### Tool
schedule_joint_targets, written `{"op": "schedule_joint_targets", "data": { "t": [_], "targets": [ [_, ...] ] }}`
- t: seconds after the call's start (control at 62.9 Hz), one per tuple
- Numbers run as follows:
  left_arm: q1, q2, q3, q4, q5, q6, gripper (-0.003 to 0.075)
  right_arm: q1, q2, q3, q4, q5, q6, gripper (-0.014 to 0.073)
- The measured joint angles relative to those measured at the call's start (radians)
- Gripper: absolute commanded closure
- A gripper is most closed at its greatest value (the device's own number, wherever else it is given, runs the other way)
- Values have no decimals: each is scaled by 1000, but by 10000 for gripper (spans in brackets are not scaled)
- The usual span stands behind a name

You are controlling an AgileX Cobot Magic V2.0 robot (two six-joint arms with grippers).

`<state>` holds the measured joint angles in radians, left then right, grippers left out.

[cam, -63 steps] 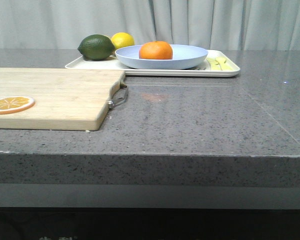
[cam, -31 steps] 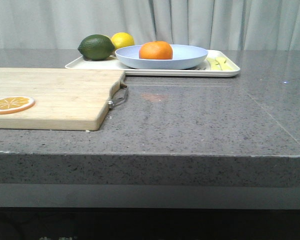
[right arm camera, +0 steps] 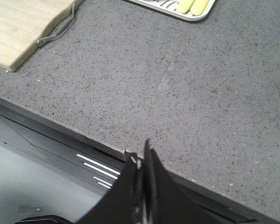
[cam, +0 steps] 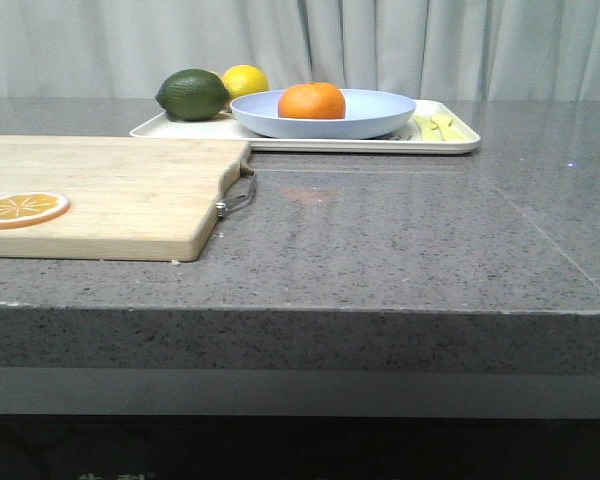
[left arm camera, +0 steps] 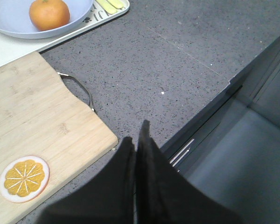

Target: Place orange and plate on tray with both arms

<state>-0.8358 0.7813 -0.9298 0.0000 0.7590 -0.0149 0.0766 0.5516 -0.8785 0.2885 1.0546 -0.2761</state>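
Note:
The orange (cam: 311, 100) lies in the pale blue plate (cam: 380, 118), which rests on the cream-white tray (cam: 450, 144) at the back of the grey counter. The orange (left arm camera: 49, 14), plate (left arm camera: 9, 23) and a tray corner (left arm camera: 102, 16) also show in the left wrist view. My left gripper (left arm camera: 136, 140) is shut and empty, over the counter's front edge, far from the tray. My right gripper (right arm camera: 142, 156) is shut and empty at the counter's front edge. Neither arm shows in the front view.
A wooden cutting board (cam: 110, 190) with a metal handle (cam: 238, 195) lies at the left, an orange slice (cam: 22, 209) on it. A green fruit (cam: 193, 94) and a lemon (cam: 246, 80) sit at the tray's left end. Yellow-green pieces (cam: 435, 124) lie at its right end.

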Motion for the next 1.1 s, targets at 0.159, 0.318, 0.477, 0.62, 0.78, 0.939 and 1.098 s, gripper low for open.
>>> {"op": "schedule_joint_targets", "data": {
  "t": [0.159, 0.318, 0.477, 0.62, 0.78, 0.939, 1.098],
  "targets": [
    [0, 0, 0, 0, 0, 0, 738, 0, 0, 0, 0, 0, 0, 664],
    [0, -4, 16, 0, -12, 0, 738, 0, 0, 0, 0, 2, 0, 664],
    [67, -84, 140, -20, -140, 0, 738, 0, 0, 0, -1, 2, 0, 664],
    [236, -204, 307, -13, -327, 0, 738, 0, 0, 0, -1, 2, 0, 664],
    [434, -369, 501, -11, -527, 0, 738, 0, 0, 0, -1, 2, 0, 664],
    [601, -524, 674, -9, -621, 0, 738, 0, 0, 0, -1, 2, 0, 664],
    [718, -670, 812, -9, -630, 0, 738, 0, 0, 0, -1, 2, 0, 664]
  ]
}}
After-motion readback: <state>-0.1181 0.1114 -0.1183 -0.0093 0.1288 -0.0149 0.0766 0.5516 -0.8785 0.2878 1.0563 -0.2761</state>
